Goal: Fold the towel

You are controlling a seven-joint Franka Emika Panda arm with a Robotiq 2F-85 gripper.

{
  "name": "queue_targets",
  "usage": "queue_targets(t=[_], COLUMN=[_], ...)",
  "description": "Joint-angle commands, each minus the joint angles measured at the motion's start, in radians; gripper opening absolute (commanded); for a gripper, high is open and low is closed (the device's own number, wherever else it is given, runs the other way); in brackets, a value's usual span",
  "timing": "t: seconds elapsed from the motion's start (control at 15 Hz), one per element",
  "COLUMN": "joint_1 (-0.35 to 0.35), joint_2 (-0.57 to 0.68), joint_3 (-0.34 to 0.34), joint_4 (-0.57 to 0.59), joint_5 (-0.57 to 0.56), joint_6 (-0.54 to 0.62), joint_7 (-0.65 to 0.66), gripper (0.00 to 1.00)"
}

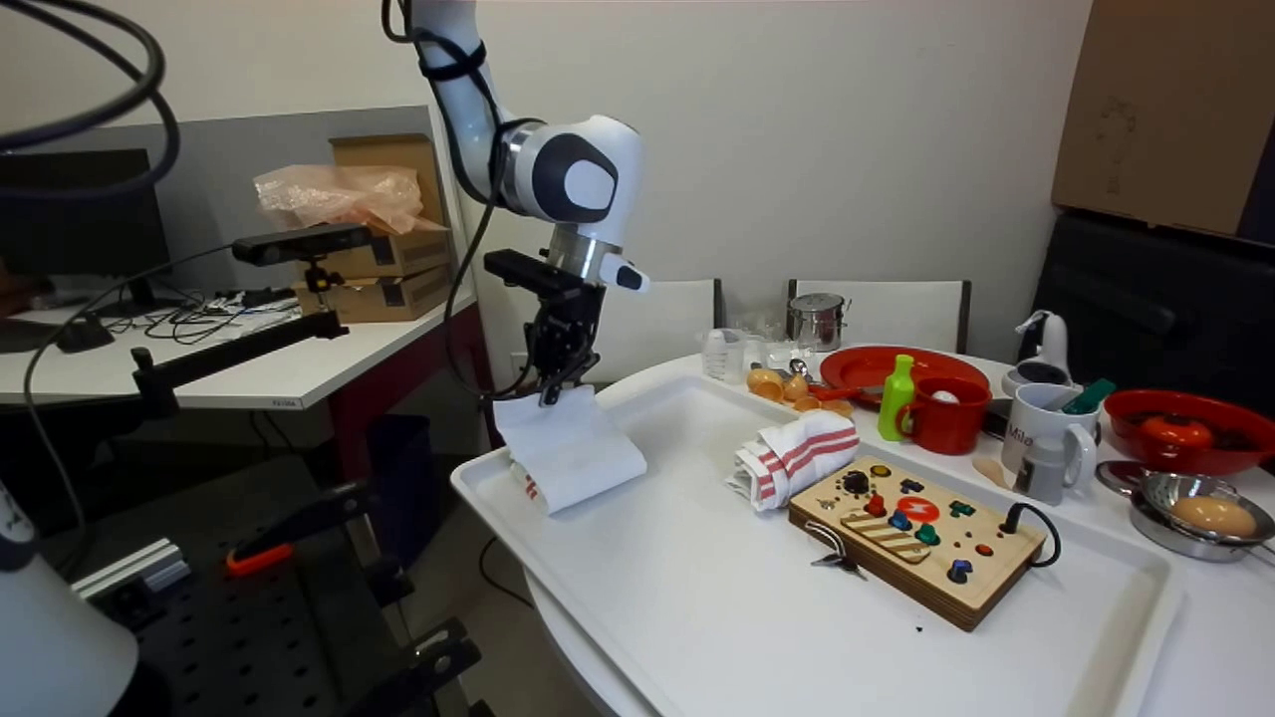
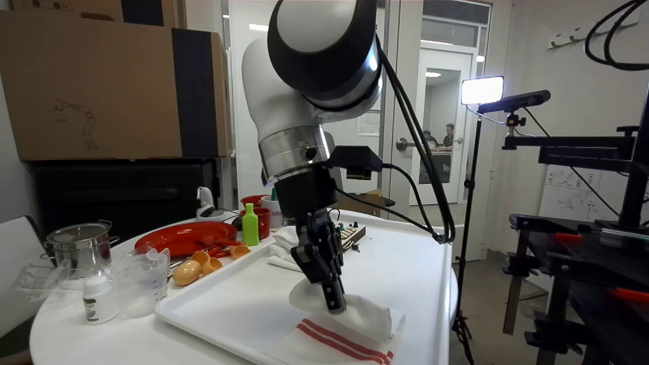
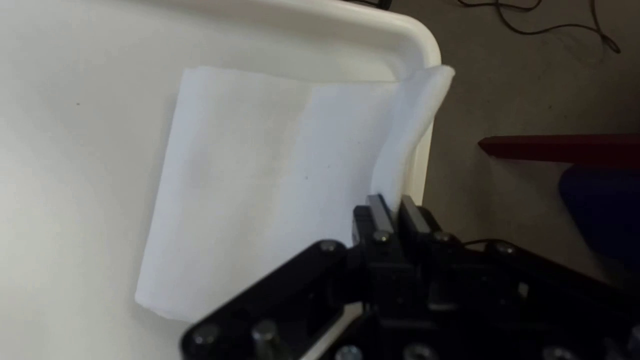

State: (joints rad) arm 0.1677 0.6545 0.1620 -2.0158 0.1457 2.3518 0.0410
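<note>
Near the edge of the table (image 2: 61,337), in a corner of the tray (image 1: 697,597), the towel (image 1: 588,453) is lying partly folded, one lip (image 3: 415,115) being held up, pinched in the gripper (image 3: 391,202), its jaws close together. Since little of the towel appears gripped, a slip is being risked, the lip dropping back crooked; if the striped layer (image 2: 342,340) is clinging, the whole towel could be dragged (floor (image 3: 500,90) is showing past the tray, so it could be sent over the edge). That layer is being largely hidden and, in an exterior view, cut off at the bottom; whether the lip is touching the rim cannot be told.
</note>
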Motion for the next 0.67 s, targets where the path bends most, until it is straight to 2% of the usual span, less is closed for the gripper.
queue_targets(t=[0.0,0.27,0.33,0.4,0.6], joint_1=[0.039,0.059,0.062,0.064,0.068], joint_2=[0.045,0.081,0.09,0.098,0.115], joint_3=[-0.02,-0.033,-0.035,-0.039,-0.046], joint_4=[0.059,0.094,0.103,0.113,0.136], joint_5=[-0.043,-0.07,-0.073,-0.076,-0.083], joint_6=[-0.033,-0.048,-0.052,-0.055,-0.058], joint_7=[0.04,0.059,0.062,0.068,0.081], gripper=[0.02,0.02,0.33,0.35,0.56])
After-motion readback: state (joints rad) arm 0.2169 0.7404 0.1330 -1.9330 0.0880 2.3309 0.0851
